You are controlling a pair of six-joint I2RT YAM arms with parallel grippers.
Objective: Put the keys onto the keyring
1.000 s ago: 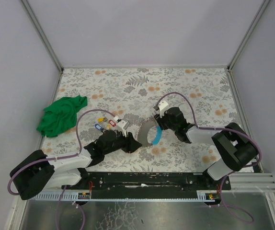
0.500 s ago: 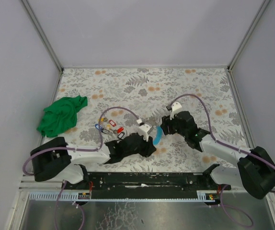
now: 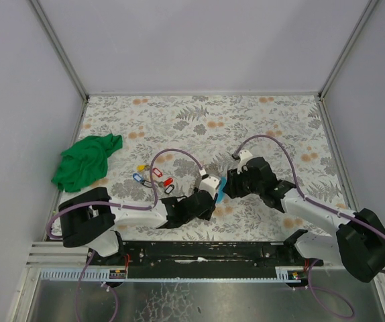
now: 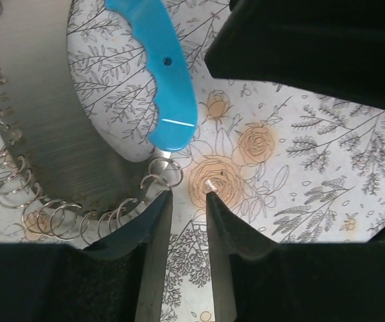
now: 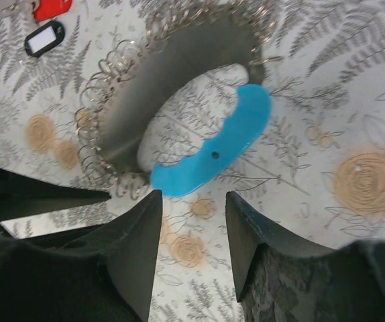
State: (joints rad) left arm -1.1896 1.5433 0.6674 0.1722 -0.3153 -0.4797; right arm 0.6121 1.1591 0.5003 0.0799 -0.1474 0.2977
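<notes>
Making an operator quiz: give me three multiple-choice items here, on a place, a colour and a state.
1. The green cloth lies: A by the left edge of the table; B in the far right corner; C under an arm.
2. The bright arc of the keyring is: A red; B yellow; C light blue.
3. The right gripper is: A shut on a key; B open, nothing between its fingers; C shut on the cloth.
1A: top view shows it there. 2C: blue in both wrist views. 3B: bare table shows between them.

Keyring (image 5: 212, 155): on the table (image 3: 280, 121), near centre.
Keys (image 3: 153, 178): at its nine o'clock, seemingly apart.
Cloth (image 3: 85, 161): beyond them, also nine o'clock.
</notes>
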